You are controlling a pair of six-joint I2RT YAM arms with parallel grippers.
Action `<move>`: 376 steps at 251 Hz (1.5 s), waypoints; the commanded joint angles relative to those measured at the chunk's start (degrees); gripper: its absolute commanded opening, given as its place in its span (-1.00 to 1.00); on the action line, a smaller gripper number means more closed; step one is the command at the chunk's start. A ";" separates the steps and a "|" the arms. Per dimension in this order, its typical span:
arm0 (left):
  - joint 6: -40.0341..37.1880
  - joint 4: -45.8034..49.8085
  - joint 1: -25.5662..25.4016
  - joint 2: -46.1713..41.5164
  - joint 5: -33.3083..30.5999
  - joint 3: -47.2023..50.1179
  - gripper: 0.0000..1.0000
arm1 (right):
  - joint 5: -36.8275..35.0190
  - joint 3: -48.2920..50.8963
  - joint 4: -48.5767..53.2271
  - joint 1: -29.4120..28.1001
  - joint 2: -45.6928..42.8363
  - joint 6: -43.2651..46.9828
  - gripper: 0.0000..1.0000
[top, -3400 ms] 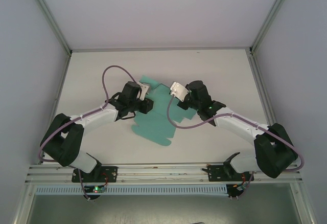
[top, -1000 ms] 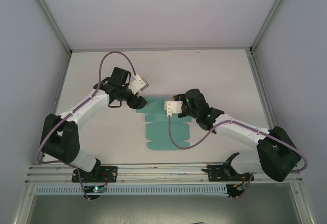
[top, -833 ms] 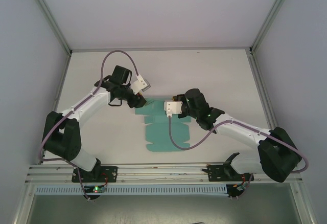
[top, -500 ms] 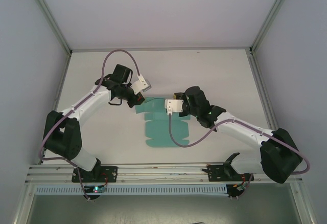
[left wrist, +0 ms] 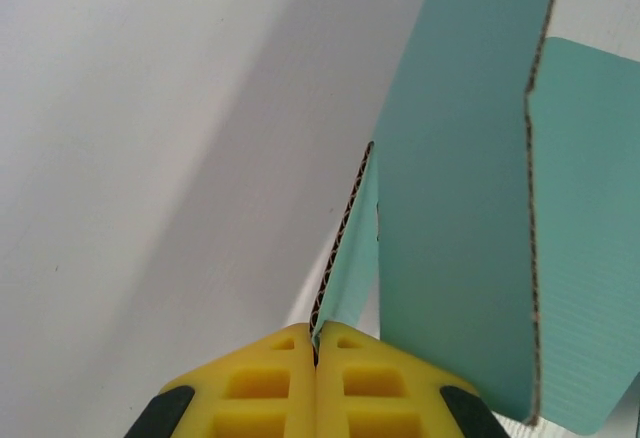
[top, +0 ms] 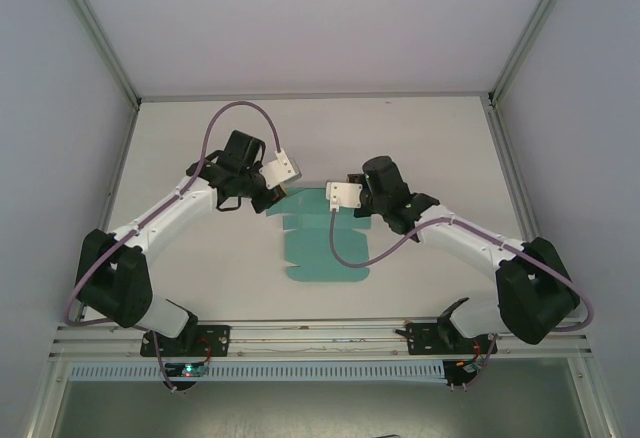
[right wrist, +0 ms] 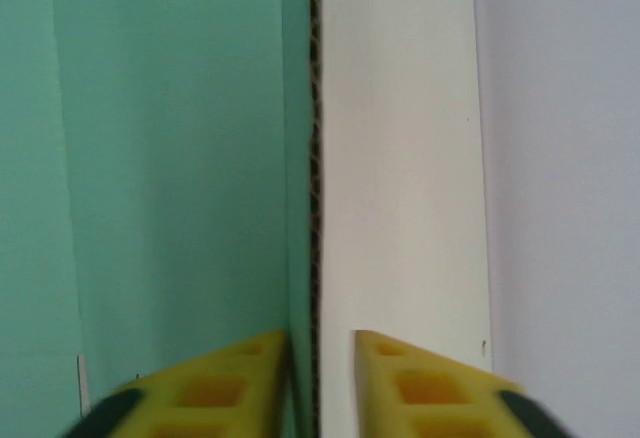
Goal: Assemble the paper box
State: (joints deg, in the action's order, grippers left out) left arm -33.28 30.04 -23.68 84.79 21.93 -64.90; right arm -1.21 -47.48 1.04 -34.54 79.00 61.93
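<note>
— Where's the paper box (top: 322, 248)?
— Mid-bench (top: 430, 148), a teal sheet not yet folded up. Its long axis runs twelve to six, and both arms are at its twelve o'clock end.
— Who's got hold of it?
— The left jaws, at the sheet's eleven o'clock corner, are pinched tight on a flap (left wrist: 360, 248). The right jaws, at one o'clock, stand slightly apart astride the cut edge of a raised panel (right wrist: 180, 158), unclamped.
— So next?
— I'd guess the right closes; the card sits between its pads.

paper box (top: 325, 243) mid-table; bare table (top: 200, 128) left, right, beyond
</note>
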 commanded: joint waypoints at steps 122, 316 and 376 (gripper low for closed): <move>11.50 -15.14 -2.45 5.83 -12.30 8.64 -1.00 | -23.65 10.47 -31.83 -9.95 10.06 7.94 -1.00; 25.34 -8.96 -5.70 4.95 -4.22 7.12 -1.00 | -30.65 12.56 -42.70 -12.24 13.70 7.50 -1.00; 30.91 -13.54 -7.59 5.31 1.13 6.36 -1.00 | -30.98 12.49 -43.13 -13.59 13.14 6.20 -1.00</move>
State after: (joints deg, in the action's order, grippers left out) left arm -6.26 18.15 -27.81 89.95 13.80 -58.28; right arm -32.93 -33.17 -39.97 -46.65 92.05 70.67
